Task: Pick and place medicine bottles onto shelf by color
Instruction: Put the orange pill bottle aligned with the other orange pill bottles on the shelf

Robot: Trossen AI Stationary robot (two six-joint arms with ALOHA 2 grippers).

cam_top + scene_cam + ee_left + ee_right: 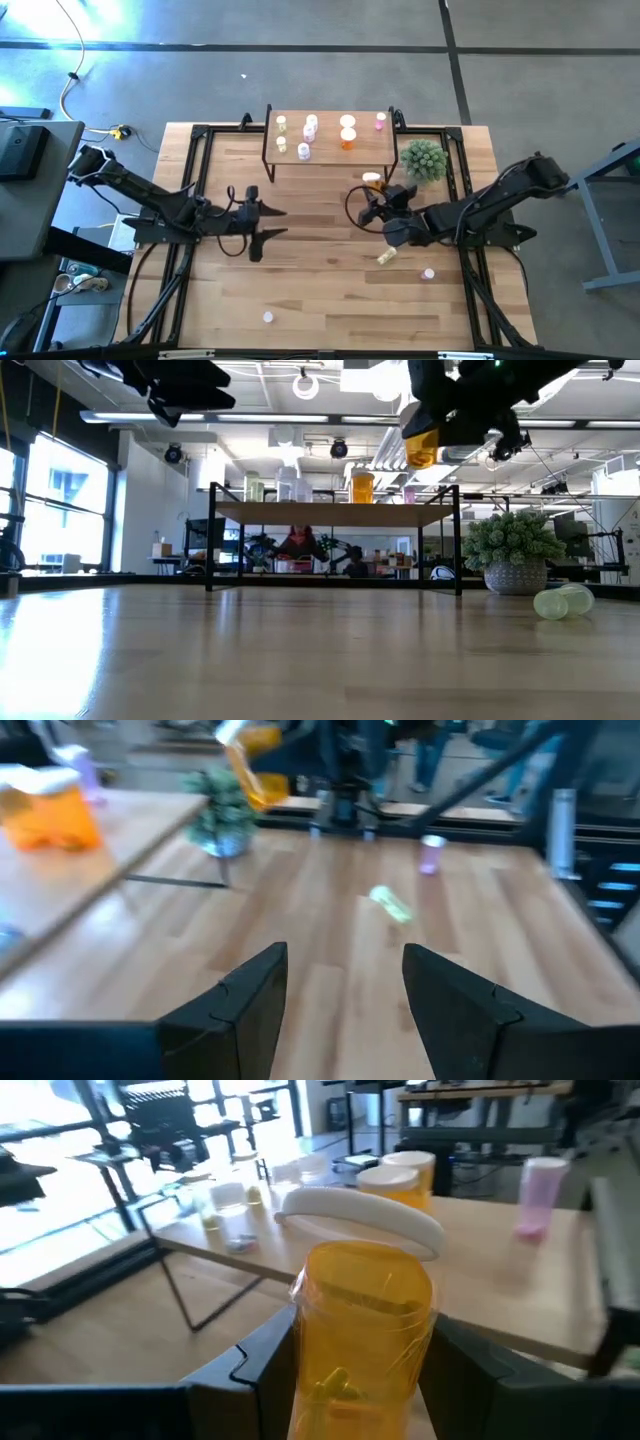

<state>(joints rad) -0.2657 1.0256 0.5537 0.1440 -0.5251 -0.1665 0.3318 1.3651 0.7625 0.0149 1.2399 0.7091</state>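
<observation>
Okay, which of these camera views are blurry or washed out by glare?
Left wrist view: motion-blurred throughout, the orange bottles on the light wooden shelf smeared. Low view: backlit by bright windows, arms silhouetted. Right wrist view: the held orange white-capped bottle sharp, windows blown out. High view: glare on the floor at upper left.

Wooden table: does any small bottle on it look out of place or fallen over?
Yes. One yellow-green bottle with white cap lies on its side on the wooden table, near the right claw, instead of standing upright.

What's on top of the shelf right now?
On the shelf: two orange bottles, pink ones, yellow-green ones. The right gripper holds another orange bottle short of it.
</observation>
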